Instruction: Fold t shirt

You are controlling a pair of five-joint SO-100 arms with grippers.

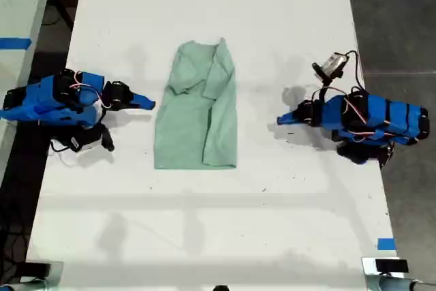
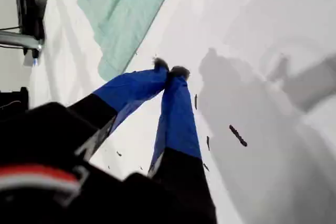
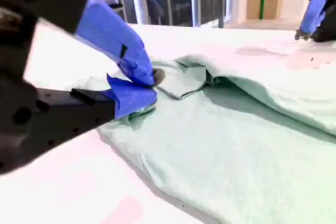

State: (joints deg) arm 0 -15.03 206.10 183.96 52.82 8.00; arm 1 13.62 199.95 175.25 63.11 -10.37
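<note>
The t shirt (image 1: 197, 114) lies flat in the middle of the white table (image 1: 218, 223), pale mint green, its side toward the exterior view's right folded over lengthwise. My first gripper (image 1: 281, 120) sits on the exterior view's right, shut and empty, a short way off the shirt's edge. In the first wrist view its blue fingertips (image 2: 170, 69) meet over bare table, with the shirt (image 2: 123, 9) beyond. My second gripper (image 1: 150, 104) on the exterior view's left is shut just beside the shirt's other edge. In the second wrist view it (image 3: 149, 85) hovers above the table beside the shirt (image 3: 236, 145).
A small camera (image 1: 332, 66) stands up on the arm at the exterior view's right. Blue tape (image 1: 385, 243) marks the table's near corner at the exterior view's right. A metal fitting (image 1: 385, 267) sits at that table edge. Another table with blue tape (image 1: 13, 43) lies at the exterior view's left.
</note>
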